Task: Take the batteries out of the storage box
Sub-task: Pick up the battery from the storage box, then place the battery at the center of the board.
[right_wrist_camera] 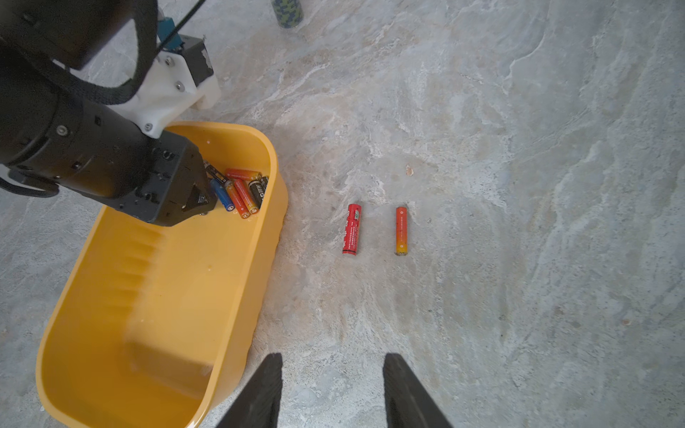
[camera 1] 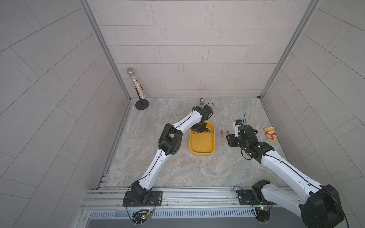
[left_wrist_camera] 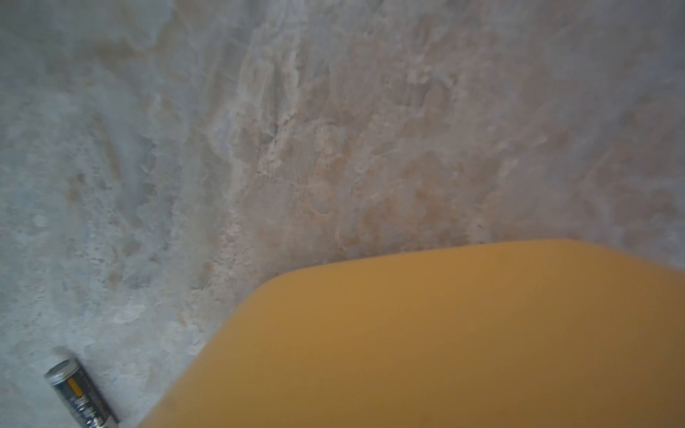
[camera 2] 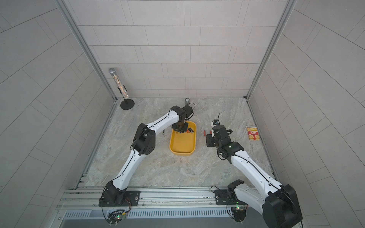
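Yellow tray (right_wrist_camera: 178, 281): batteries (right_wrist_camera: 241, 192) bunched just beside my left fingers (right_wrist_camera: 197, 198).
Left grip I cannot tell; right fingers (right_wrist_camera: 407, 392) spread, empty. Risk: the touching batteries may make my pinch slip.

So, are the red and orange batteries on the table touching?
Apart. Right wrist view shows bare table between the red battery and the orange battery.

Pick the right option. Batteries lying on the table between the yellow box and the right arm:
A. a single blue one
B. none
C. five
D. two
D: a red battery and an orange battery lie side by side on the table, apart from the storage box.
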Controlling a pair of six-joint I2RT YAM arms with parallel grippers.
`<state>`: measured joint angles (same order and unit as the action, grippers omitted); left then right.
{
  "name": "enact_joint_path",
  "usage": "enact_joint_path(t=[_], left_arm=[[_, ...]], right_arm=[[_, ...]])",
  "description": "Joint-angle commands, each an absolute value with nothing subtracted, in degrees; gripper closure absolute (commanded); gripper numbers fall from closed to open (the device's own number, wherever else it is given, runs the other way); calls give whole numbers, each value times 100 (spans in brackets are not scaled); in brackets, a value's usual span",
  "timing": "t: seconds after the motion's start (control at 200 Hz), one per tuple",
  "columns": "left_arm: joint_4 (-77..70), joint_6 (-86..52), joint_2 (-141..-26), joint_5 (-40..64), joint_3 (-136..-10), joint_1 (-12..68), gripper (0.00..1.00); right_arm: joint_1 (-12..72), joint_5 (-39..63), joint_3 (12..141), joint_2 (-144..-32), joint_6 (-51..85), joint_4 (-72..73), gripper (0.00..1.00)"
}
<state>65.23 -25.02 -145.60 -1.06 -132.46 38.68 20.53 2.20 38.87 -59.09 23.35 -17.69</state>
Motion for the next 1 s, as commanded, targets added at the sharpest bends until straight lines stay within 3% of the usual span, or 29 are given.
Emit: enact_joint_path(t=[0.0,0.25,0.595,0.831,0.996], left_arm=[[6594,-2412,-14594,-82,-13092,3874,75],[6741,-2338,-14696,-73,-13348,3873,92],[6631,-2203,-12912,-563,-12715,3734,93],[5870,-2029,-11527,-615,-10786,2870,93],[5588,-1765,-11575,-515,-9928,2229,93]], right_arm=[[2062,89,3917,-5871,2285,-1898,52],[2065,30,3929,-5732,2281,-1995,51],[2076,226,4084,-5888,2346,-1884,52],[2450,293,4235,-6200,2407,-1723,52],[2860,231,4403,-6563,2437,-1584,52]])
